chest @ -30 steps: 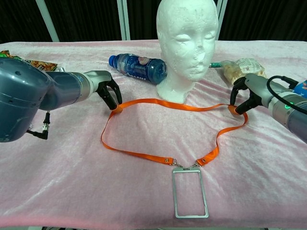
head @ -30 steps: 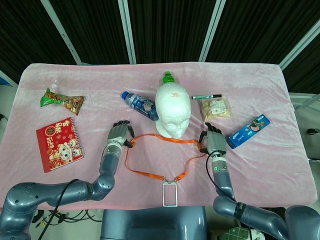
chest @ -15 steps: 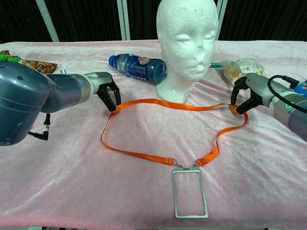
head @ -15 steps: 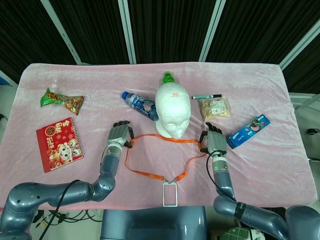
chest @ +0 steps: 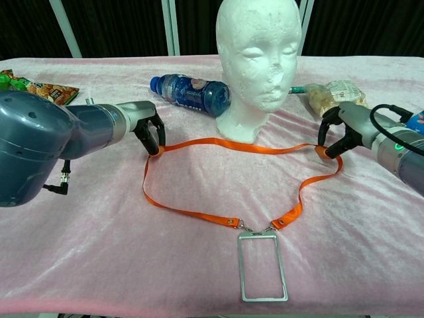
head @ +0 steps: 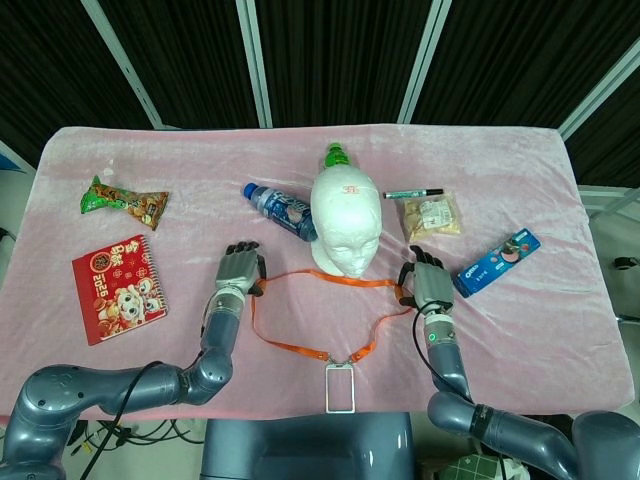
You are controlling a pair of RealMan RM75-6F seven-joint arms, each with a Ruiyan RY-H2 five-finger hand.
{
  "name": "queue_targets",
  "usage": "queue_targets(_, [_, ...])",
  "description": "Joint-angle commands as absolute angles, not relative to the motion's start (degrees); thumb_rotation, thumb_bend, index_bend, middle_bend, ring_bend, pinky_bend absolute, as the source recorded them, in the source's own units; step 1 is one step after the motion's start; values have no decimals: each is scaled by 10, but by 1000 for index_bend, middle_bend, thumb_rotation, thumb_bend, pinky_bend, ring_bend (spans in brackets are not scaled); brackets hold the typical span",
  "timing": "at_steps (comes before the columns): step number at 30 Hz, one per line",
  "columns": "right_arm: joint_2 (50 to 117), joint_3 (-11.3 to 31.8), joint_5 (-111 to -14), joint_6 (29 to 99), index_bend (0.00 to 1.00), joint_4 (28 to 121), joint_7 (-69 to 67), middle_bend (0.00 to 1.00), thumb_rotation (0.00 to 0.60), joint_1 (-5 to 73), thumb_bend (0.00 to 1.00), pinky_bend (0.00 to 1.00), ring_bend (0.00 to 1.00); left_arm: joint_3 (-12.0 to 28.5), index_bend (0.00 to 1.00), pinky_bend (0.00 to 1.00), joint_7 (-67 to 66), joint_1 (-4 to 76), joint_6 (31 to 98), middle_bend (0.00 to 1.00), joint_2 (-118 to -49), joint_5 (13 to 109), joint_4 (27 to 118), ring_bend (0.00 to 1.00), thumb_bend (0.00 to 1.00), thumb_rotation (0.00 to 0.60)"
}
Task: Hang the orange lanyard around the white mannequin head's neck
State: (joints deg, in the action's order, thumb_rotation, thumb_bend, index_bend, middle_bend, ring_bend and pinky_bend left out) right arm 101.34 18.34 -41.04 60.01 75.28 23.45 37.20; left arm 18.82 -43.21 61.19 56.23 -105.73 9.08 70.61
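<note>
The white mannequin head (head: 345, 222) (chest: 258, 53) stands upright at the middle of the pink table. In front of its base the orange lanyard (head: 300, 345) (chest: 192, 212) lies spread in a wide loop, with its clear badge holder (head: 340, 388) (chest: 263, 268) nearest me. My left hand (head: 240, 270) (chest: 149, 129) pinches the loop's left corner, fingers curled down onto the strap. At the loop's right corner, my right hand (head: 425, 283) (chest: 338, 132) pinches the strap. The strap's far span runs past the front of the neck base.
A blue water bottle (head: 280, 210) lies left of the head, and a green-capped bottle (head: 337, 155) stands behind it. A marker (head: 413, 192), a snack bag (head: 432, 216) and a blue biscuit pack (head: 497, 262) lie to the right. A red notebook (head: 118, 288) and a green snack packet (head: 124, 200) are far left.
My left hand has barely moved, and the strap's left corner lies almost where it was. The right hand has stayed put.
</note>
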Motion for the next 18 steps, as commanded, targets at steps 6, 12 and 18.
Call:
queue_targets(6, [1005,185,-415,603,755,771,230,103,600,369,452,142,143,205,597,0,-392,596,547,143,-1044,119,745,0,480,600])
queue_targets(12, [987,182,-428,612,764,806,218,103,600,359,452,142,149,212,602,0,-346,569,546,143,-1009,171,814,0,480,600])
queue_targets(18, [943,175,-464,632,771,880,190,103,600,333,452,142,150,195,603,0,-324,539,551,144,-953,226,899,0,480,600])
